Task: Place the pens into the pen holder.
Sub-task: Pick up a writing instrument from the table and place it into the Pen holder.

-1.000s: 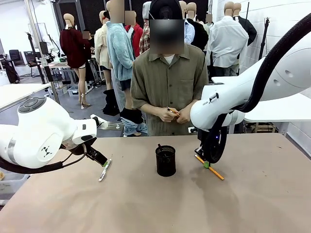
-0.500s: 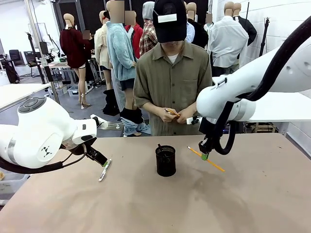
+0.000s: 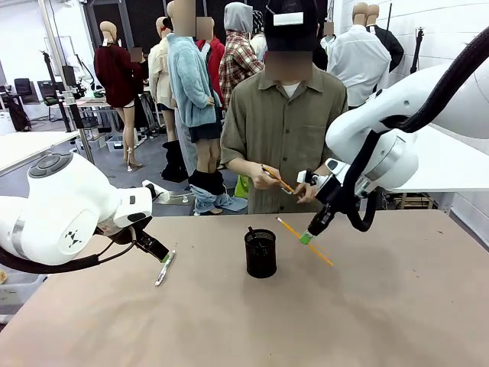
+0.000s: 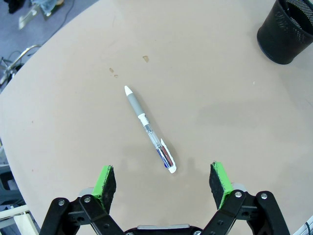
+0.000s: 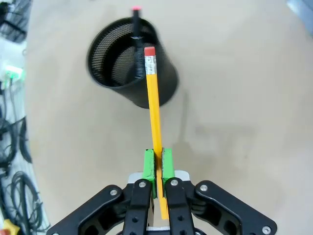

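Tabletop (image 3: 229, 329) of plain tan runs from the robot's side across to a person at the far edge. Nearest, on the left, the left pincer (image 3: 161, 254) hangs low with its green pads spread wide and nothing between them. In the left wrist view this pincer (image 4: 162, 180) looks down on the whitish-silver pen (image 4: 149, 131), which lies flat and slantwise on the tabletop. The pen's clip end is closest to the gap between the pads but touches neither. In the front view the same pen (image 3: 164, 267) lies just beside the left fingertips.

Farther in, near the middle, the pen holder (image 3: 260, 256) stands upright, a black mesh cup. A dark pen (image 3: 250, 230) already stands in it and leans on the rim. The holder is well apart from the whitish-silver pen.

Right of the holder, the right pincer (image 3: 308, 236) is pressed together on a yellow pencil (image 3: 289, 228), pinching it partway along the shaft and holding it above the tabletop at a slant. The higher end of the pencil points toward the holder. In the right wrist view the pads of this pincer (image 5: 157, 164) clamp the pencil (image 5: 152, 98), whose eraser end lies over the near rim of the holder (image 5: 112, 73), beside the dark pen (image 5: 138, 49).

Beyond, the person's hand (image 3: 262, 178) holds another yellow-orange pencil (image 3: 276, 181) at waist height.
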Robot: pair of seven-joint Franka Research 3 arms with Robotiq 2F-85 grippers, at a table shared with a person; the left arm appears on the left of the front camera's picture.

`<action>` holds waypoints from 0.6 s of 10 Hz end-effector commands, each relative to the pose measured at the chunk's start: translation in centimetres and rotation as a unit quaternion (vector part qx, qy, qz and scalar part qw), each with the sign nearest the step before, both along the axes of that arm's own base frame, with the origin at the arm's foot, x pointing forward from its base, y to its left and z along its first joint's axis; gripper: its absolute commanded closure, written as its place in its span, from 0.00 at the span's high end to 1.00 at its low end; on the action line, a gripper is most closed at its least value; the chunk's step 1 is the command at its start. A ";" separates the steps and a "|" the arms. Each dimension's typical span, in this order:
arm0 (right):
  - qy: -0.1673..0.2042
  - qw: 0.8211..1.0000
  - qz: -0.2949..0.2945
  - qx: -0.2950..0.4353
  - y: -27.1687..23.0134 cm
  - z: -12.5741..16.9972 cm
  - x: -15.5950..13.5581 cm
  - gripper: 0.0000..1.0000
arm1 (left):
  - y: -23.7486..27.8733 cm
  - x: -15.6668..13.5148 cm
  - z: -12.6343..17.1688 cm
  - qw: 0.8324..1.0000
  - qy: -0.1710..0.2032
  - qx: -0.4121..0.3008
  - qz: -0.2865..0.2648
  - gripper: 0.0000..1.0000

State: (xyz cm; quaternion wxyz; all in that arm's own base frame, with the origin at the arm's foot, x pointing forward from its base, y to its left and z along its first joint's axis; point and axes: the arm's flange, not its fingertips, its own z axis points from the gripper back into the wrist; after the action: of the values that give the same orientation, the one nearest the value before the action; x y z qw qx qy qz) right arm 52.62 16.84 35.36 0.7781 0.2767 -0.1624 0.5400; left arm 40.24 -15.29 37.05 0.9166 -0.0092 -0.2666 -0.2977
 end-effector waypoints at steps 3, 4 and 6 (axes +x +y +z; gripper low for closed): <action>0.016 0.994 0.071 0.086 -2.9 -0.7 -0.2 0.00 | 0.2 0.0 0.1 1.000 0.000 -0.002 0.002 1.00; 0.015 0.991 0.084 0.101 -3.3 -0.9 -0.2 0.00 | 0.2 0.0 0.1 1.000 0.000 -0.002 0.002 1.00; 0.015 0.981 0.105 0.161 -6.6 -1.2 -0.6 0.00 | 0.2 0.0 0.1 1.000 0.000 -0.002 0.002 1.00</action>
State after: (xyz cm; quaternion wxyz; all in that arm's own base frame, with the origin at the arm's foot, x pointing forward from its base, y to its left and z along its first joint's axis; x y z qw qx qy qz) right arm 51.83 11.72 34.42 0.6901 0.3870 -0.1816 0.5840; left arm 40.24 -15.28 37.05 0.9167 -0.0092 -0.2666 -0.2976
